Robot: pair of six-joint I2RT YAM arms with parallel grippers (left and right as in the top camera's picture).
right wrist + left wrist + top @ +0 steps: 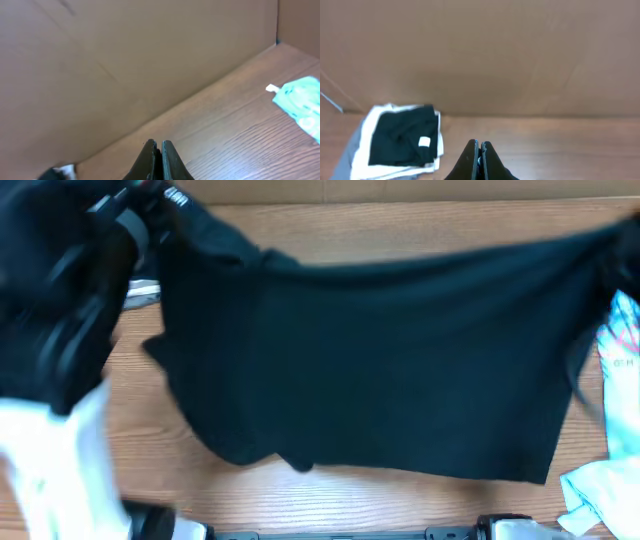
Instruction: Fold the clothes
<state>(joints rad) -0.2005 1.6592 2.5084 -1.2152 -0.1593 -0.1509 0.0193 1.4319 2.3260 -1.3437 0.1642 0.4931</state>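
Across the middle of the overhead frame, the clothes (400,370) hang as a wide, soft black sheet of matte fabric. The top edge sags between its two raised upper corners, and the wavy hem falls over the wood-grain table (330,500). The left gripper (480,150) and right gripper (159,150) have their dark jaws pressed together, each pinching one upper corner. The cloth does not show in the wrist views.

Overhead, we see the black garment (400,370) and the left arm (80,300) only as blurs, and the garment's right corner is cut off. Any white lettering on the garment is too small to read. Both the left gripper (480,146) and the right gripper (161,145) pinch cloth.
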